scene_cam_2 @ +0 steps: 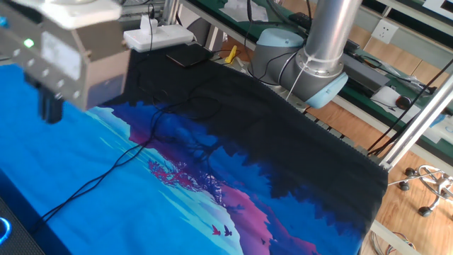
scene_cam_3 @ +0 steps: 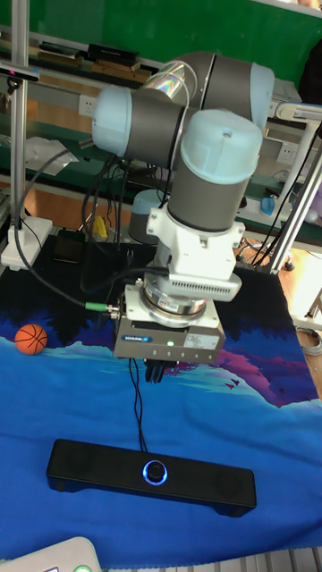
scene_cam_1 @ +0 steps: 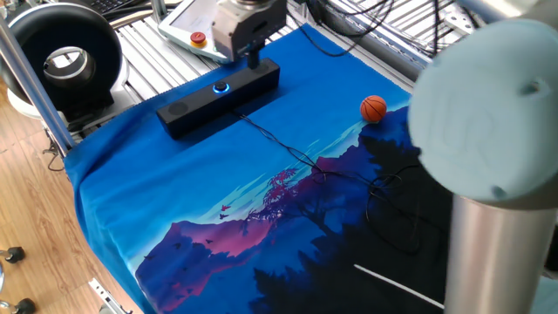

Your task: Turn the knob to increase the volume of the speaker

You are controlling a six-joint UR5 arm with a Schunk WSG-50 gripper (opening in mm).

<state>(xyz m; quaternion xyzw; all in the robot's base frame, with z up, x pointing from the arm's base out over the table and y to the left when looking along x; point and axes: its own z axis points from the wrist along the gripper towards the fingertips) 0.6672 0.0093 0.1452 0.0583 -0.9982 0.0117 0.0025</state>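
Observation:
The speaker (scene_cam_1: pixel 218 96) is a long black bar lying on the blue cloth at the back left. Its knob (scene_cam_1: pixel 221 87) glows blue at its middle. My gripper (scene_cam_1: pixel 253 59) hangs above the bar's right half, just behind and to the right of the knob, touching nothing. In the tall fixed view the gripper (scene_cam_3: pixel 154 368) points down, well above the speaker (scene_cam_3: pixel 150 476) and almost in line with the knob (scene_cam_3: pixel 156 471). Its dark fingers (scene_cam_2: pixel 49 106) stand close together with a narrow gap and hold nothing. The knob's glow (scene_cam_2: pixel 3 228) shows at the left edge.
An orange ball (scene_cam_1: pixel 373 108) lies on the cloth right of the speaker. A thin black cable (scene_cam_1: pixel 288 148) runs from the speaker across the cloth. A white pendant (scene_cam_1: pixel 193 22) with a red button and a large black ring device (scene_cam_1: pixel 61 57) sit behind.

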